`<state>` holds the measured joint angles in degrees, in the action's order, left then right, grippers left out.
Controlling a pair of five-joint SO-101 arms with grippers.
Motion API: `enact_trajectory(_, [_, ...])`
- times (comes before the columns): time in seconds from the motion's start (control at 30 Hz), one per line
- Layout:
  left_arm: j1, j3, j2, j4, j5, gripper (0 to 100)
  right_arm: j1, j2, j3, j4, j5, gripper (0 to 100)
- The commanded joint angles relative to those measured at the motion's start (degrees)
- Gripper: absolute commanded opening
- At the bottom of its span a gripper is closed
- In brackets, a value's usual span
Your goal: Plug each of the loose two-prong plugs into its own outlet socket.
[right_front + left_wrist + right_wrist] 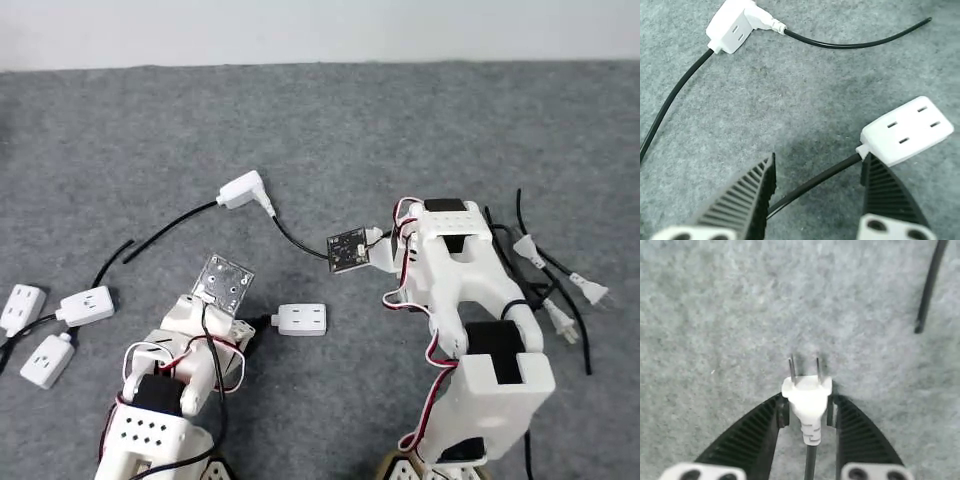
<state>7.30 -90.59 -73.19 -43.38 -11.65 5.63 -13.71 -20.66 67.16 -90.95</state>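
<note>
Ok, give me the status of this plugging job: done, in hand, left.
Done: one seated plug is in the filled socket mid-table. In hand: the right gripper is shut on a held plug, prongs bare; the left gripper stands open astride the near socket's cord. Left: that pairing, plus the loose plugs beside the right arm and the spare sockets at the far left.

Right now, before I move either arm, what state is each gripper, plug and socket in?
Near socket: empty.
Left gripper: open, astride that socket's cord.
Held plug: gripped, prongs bare, not inserted.
Right gripper: shut on the held plug.
Far socket: holds a seated plug.
Left sockets: all three empty.
Spare plugs: three lying loose on the right.
</note>
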Motion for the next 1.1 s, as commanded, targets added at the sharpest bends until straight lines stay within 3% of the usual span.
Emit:
enact_trajectory(0.0, [0.44, 0.22, -0.44, 1.49, -0.62, 26, 1.19, -0.48, -1.05, -0.13, 0.09, 13.6])
enact_trajectory(0.23, [0.62, 0.22, -0.44, 1.49, -0.62, 26, 2.86, -0.48, -1.05, -0.22, 0.97, 13.4])
enact_trajectory(0.37, [0.62, 0.22, -0.44, 1.49, -0.62, 26, 5.49, -0.48, -0.97, -0.31, 1.14, 0.7])
enact_trajectory(0.43, [0.62, 0.22, -0.44, 1.49, -0.62, 26, 6.64, -0.48, -0.97, -0.31, 1.85, 2.2])
enact_trajectory(0.6, [0.62, 0.22, -0.44, 1.49, -0.62, 26, 8.57, -0.40, 0.79, -2.24, 11.69, 0.8])
enact_trajectory(0.8, [0.70, 0.22, -0.44, 1.49, -0.62, 26, 8.84, -0.40, 3.52, -4.97, 29.80, 0.8])
enact_trajectory(1.07, [0.70, 0.13, -0.53, 1.41, -0.62, 26, 8.75, -1.10, 1.14, -5.05, 32.79, 0.9])
